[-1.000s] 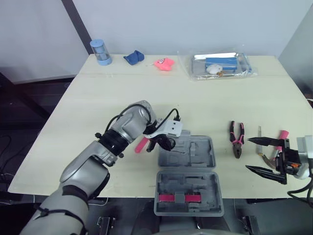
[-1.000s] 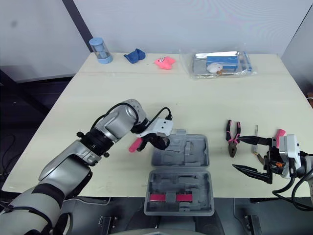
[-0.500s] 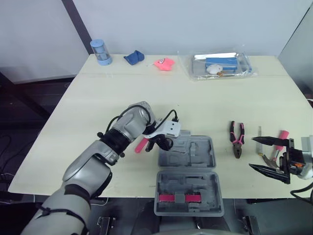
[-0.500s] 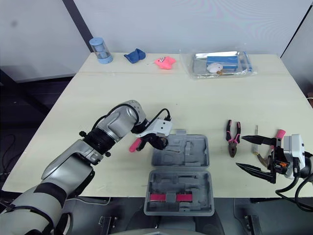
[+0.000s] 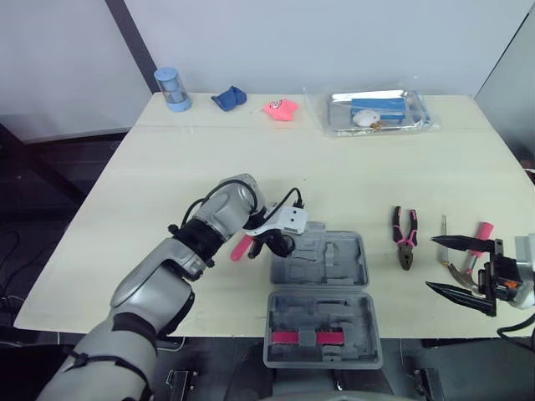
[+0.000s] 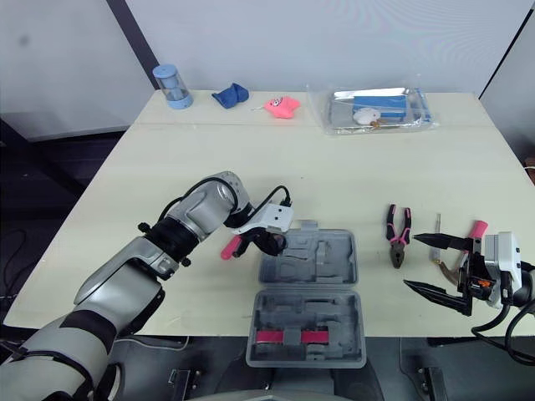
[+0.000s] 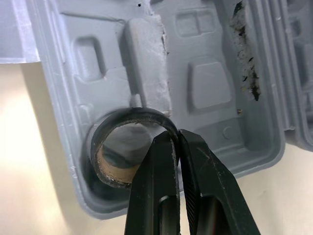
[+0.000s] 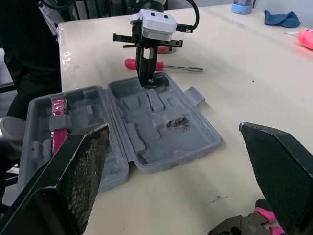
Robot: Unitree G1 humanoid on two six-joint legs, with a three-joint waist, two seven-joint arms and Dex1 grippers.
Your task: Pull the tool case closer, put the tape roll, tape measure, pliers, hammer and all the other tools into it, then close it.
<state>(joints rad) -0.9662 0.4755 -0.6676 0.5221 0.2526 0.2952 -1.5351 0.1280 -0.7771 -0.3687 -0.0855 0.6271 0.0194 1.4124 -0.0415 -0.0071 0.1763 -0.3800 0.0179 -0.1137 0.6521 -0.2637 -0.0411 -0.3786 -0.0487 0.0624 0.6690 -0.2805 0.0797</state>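
1. A pale wooden bench (image 5: 251, 142) stands before a plain grey wall, with dark floor off its left side
2. The grey tool case (image 5: 322, 259) lies open at the bench's near edge. Its hinge runs left to right, and the lid, which holds a pink piece, is the nearer half
3. The left gripper (image 5: 280, 244) is at the case's far left corner, clenched on the rim of the tape roll (image 7: 129, 147). The roll sits flat in a round recess there
4. A pink-handled screwdriver (image 5: 242, 247) lies just left of the case
5. The pliers (image 5: 405, 237) lie right of the case, their long axis front to back and their nose towards the near edge
6. The right gripper (image 5: 460, 266) hangs released, fingers wide apart, further right of the case than the pliers
7. Far behind the case are a blue canister (image 5: 171, 88), a blue cloth (image 5: 228, 98) and a bagged tray (image 5: 376, 111)
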